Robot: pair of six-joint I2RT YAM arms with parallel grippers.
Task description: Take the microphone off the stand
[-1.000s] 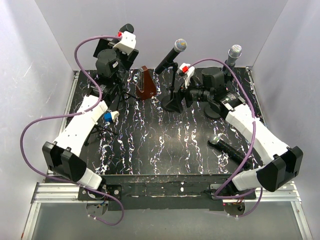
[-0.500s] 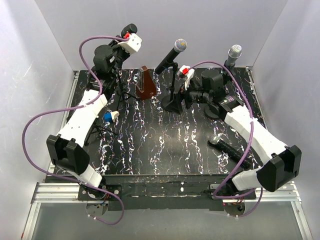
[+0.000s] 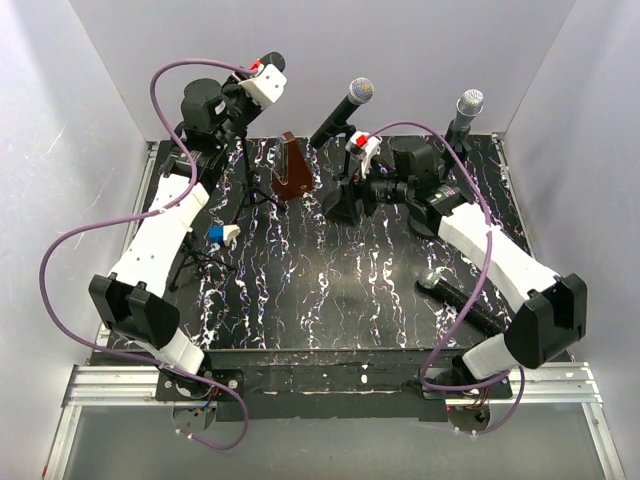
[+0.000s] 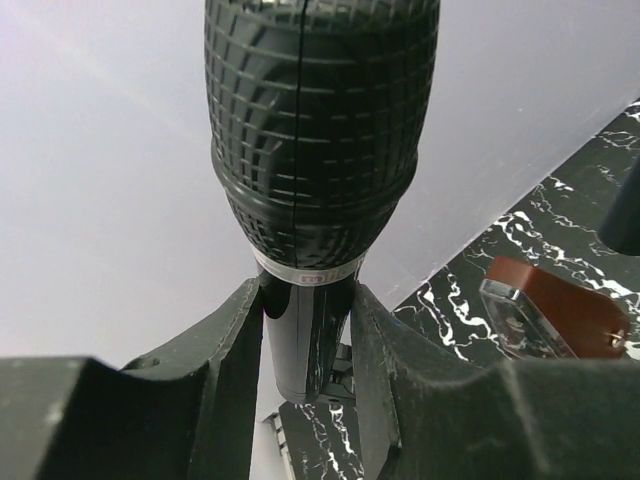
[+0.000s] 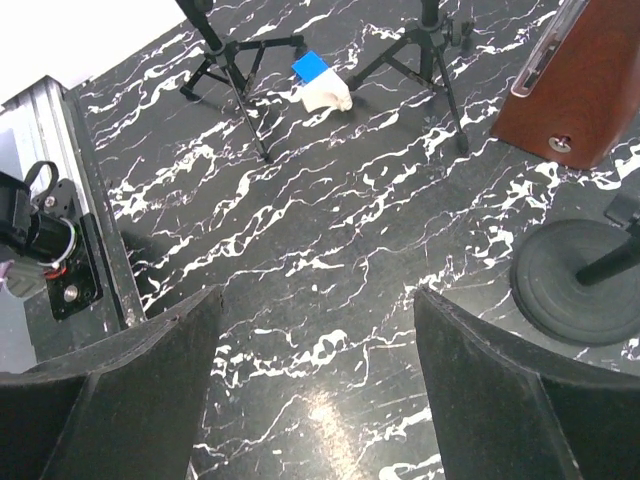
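A black microphone with a mesh head is at the back left, above a black tripod stand. My left gripper is shut on its body, just below the silver ring. The body's lower end shows between the fingers, with the stand's clip right behind it; contact there is unclear. My right gripper stands open well above the table near the middle stand. In the right wrist view, only bare table lies between the right gripper's fingers.
A silver-headed microphone sits on the middle stand, another on the right stand. A loose black microphone lies at the right. A brown metronome and a blue-white block are near the tripods. Grey walls enclose the table.
My left gripper has closed on the black microphone and shifted up and to the right with it. The right gripper has barely moved, staying near the middle stand.
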